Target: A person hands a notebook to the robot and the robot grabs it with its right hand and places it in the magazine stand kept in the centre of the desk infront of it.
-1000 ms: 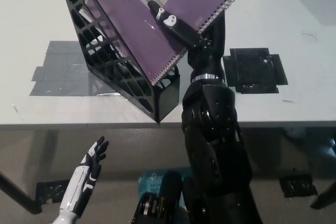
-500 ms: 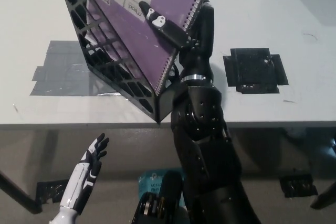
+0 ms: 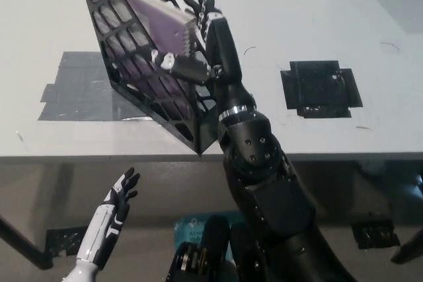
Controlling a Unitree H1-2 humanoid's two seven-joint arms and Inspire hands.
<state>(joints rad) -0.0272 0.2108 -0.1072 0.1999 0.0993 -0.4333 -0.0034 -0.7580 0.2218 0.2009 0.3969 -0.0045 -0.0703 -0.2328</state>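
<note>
The purple spiral notebook (image 3: 157, 23) sits inside the black lattice magazine stand (image 3: 135, 100) at the middle of the white desk (image 3: 344, 11), and its purple cover shows through the mesh. My black right hand (image 3: 206, 31) is against the stand's open side by the spiral edge. Its fingers are spread upward and its thumb lies across the outside of the lattice, so it looks open and off the notebook. My white left hand (image 3: 115, 206) rests open at the lower left, below the desk's front edge.
A grey tape patch (image 3: 69, 90) lies on the desk left of the stand. A black tape square (image 3: 320, 88) lies to its right. The desk's front edge (image 3: 99, 158) runs across the middle of the view, with floor below.
The notebook has gone down from above the stand into it. My right hand has moved left and slightly down along the stand's open side, and its fingers have spread off the cover.
</note>
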